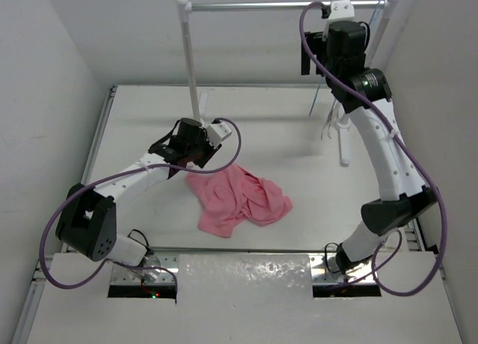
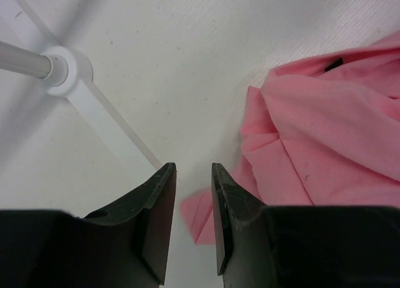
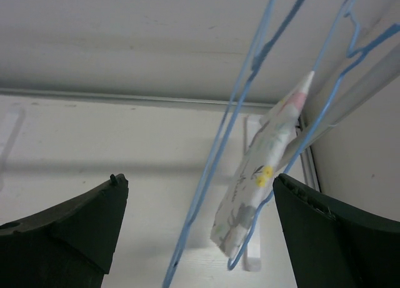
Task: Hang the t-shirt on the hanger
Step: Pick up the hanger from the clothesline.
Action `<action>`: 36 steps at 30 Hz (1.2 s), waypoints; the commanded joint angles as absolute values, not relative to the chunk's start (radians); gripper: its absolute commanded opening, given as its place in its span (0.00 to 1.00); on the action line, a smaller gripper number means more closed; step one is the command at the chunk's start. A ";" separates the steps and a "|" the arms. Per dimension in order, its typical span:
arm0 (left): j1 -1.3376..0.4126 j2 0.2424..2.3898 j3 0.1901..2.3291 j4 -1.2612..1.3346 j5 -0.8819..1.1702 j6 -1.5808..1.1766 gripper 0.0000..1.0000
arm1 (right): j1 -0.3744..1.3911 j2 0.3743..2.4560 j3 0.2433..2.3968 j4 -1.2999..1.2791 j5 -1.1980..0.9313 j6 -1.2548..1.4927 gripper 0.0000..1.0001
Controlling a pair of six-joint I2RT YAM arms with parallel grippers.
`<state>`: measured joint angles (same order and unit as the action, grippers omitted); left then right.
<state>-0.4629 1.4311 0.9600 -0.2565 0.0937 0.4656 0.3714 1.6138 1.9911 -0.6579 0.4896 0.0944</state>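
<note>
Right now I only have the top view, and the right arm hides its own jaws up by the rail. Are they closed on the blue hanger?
Observer: No. In the right wrist view the right jaws stand wide open, and the plain blue hanger hangs in the gap, gripped by neither side.
Operator: Anything else hanging close to it?
Observer: A second blue hanger, carrying a patterned whitish strip, hangs just right of it.
Operator: Do the left jaws hold anything?
Observer: No. The left wrist view shows them slightly parted over the table, the pink shirt lying loose beside them.
</note>
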 commanded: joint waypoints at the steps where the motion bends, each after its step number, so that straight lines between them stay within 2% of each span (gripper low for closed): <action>1: -0.456 1.407 0.948 -0.218 0.106 0.457 0.27 | 0.304 1.699 2.118 -0.633 0.471 0.097 0.94; 5: -0.456 1.414 0.946 -0.218 0.109 0.451 0.27 | 0.267 1.769 2.181 -0.658 0.420 0.118 0.91; 7: -0.456 1.416 0.950 -0.221 0.106 0.457 0.27 | 0.256 1.772 2.149 -0.634 0.402 0.126 0.85; 11: -0.456 1.424 0.954 -0.226 0.094 0.469 0.27 | 0.192 1.779 2.106 -0.597 0.321 0.166 0.69; 12: -0.456 1.427 0.959 -0.229 0.089 0.472 0.27 | 0.184 1.778 2.099 -0.591 0.305 0.170 0.62; 15: -0.456 1.433 1.003 -0.259 0.083 0.480 0.27 | 0.179 1.778 2.085 -0.597 0.287 0.173 0.47; 18: -0.456 1.414 1.015 -0.276 0.092 0.486 0.27 | 0.176 1.761 2.036 -0.585 0.278 0.179 0.42; 21: -0.456 1.404 1.019 -0.279 0.109 0.483 0.27 | 0.166 1.733 1.964 -0.537 0.250 0.208 0.42; 24: -0.456 1.399 1.016 -0.282 0.117 0.479 0.27 | 0.150 1.744 1.959 -0.534 0.223 0.221 0.35; 28: -0.456 1.388 1.002 -0.281 0.110 0.479 0.27 | 0.141 1.767 1.989 -0.560 0.195 0.236 0.11; 31: -0.456 1.364 0.988 -0.281 0.107 0.480 0.27 | 0.143 1.763 2.008 -0.595 0.179 0.238 0.00; 36: -0.456 1.345 0.977 -0.285 0.106 0.488 0.27 | 0.143 1.680 1.904 -0.545 0.062 0.212 0.00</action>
